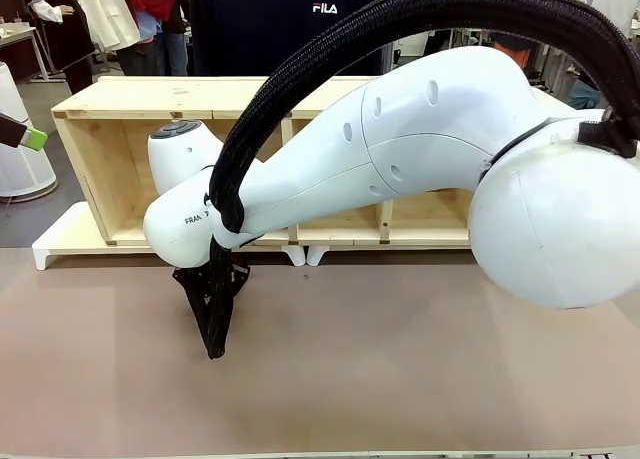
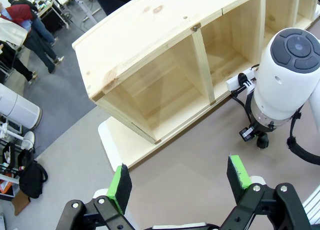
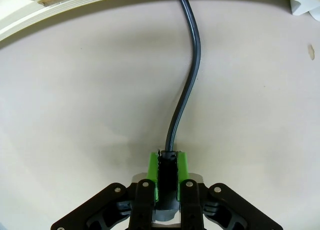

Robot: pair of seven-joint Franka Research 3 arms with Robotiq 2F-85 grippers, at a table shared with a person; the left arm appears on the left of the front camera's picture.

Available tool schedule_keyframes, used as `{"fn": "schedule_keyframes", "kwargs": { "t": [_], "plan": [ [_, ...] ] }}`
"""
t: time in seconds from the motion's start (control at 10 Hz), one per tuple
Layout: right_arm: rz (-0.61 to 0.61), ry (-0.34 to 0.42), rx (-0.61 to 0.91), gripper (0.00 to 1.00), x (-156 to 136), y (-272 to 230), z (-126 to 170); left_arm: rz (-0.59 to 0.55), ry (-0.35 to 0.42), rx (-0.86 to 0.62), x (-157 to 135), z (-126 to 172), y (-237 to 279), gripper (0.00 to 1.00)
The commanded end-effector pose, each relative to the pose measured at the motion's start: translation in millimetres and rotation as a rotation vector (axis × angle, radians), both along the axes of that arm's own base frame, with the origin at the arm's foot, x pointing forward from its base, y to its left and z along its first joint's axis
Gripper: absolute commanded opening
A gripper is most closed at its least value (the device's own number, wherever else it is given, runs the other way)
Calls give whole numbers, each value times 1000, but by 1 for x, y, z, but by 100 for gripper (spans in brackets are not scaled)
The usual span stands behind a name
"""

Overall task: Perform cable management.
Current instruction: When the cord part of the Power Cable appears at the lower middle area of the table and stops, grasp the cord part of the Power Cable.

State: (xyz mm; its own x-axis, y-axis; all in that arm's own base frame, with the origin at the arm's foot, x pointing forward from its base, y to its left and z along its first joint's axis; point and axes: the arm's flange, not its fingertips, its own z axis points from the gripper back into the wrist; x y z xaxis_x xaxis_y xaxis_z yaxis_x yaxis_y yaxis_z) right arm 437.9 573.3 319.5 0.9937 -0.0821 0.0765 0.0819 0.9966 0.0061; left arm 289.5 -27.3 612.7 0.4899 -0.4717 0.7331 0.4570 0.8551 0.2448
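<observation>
The cable (image 3: 190, 74) is a glossy black cord lying on the brown table (image 3: 75, 99). It runs from my right gripper (image 3: 168, 166) away to the wooden shelf's edge. The gripper's green pads are shut on the cord's thick ribbed end. In the front view the right gripper (image 1: 214, 324) points straight down at the table in front of the shelf, partly behind the arm's braided hose (image 1: 222, 229). My left gripper (image 2: 180, 182) hangs high over the table's left end, open and holding nothing. One of its green-tipped fingers (image 1: 33, 137) shows at the front view's left edge.
A long wooden shelf (image 1: 120, 109) with open compartments lies along the table's far side. A white power strip (image 2: 234, 82) with a black plug in it lies at its foot. The right arm (image 1: 420, 139) spans the middle. A person in a dark top (image 1: 300, 24) stands behind the shelf.
</observation>
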Motion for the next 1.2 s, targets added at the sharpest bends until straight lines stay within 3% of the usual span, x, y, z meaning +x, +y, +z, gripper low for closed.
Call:
{"fn": "schedule_keyframes", "kwargs": {
  "t": [0.0, 0.4, 0.5, 0.6, 1.1],
  "plan": [
    [7, -50, -15, 0, 0, 5, 5, 2, -12, -5, 3, 0, 0, 100],
    [32, -49, -4, 0, 1, 8, 9, 2, -12, -5, 3, 0, 0, 100],
    [30, 36, 90, 11, 4, 14, 11, 2, -12, -5, 3, 0, 0, 100],
    [19, -29, 3, 11, -1, 6, 9, 2, -12, -5, 3, 0, 0, 100],
    [19, -29, 3, 11, -1, 6, 9, 2, -12, -5, 3, 0, 0, 100]
  ]
}}
